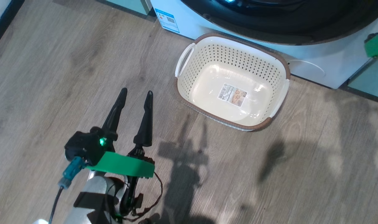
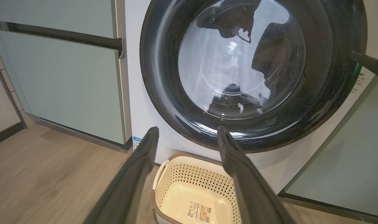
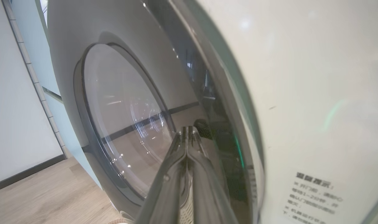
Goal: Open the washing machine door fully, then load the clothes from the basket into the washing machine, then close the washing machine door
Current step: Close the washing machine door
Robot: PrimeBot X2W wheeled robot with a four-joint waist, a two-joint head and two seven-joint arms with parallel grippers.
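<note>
**Entry: laundry loading, late stage**

- **Left claw** (image 1: 136, 91): released, with the fingers spread wide and nothing between them. It is held above the wooden floor (image 1: 52, 77).
- **Right claw** (image 3: 187, 127): clenched, with the fingers pressed together and nothing gripped. The tips are placed at the dark rim of the washing machine door (image 3: 67, 62), just beside its seam with the white washing machine (image 3: 301, 77). Contact cannot be confirmed.
- **Basket** (image 1: 226, 53): found ahead of the left claw and to its right, apart from it, at the foot of the machine. No garments are seen in it, and the paper label (image 1: 232, 95) on its bottom is uncovered.
- **Clothes**: none can be made out. Only dark shapes and reflections are seen behind the glass, ahead of and above the left claw. The clothes are judged to be inside the drum.
- **Door**: lies against the machine front. A dark line is seen at the seam beside the right claw, so latching cannot be told.
- **Progress, by judgement**: opening and loading are taken as done. At most a final press on the door is left.
</note>
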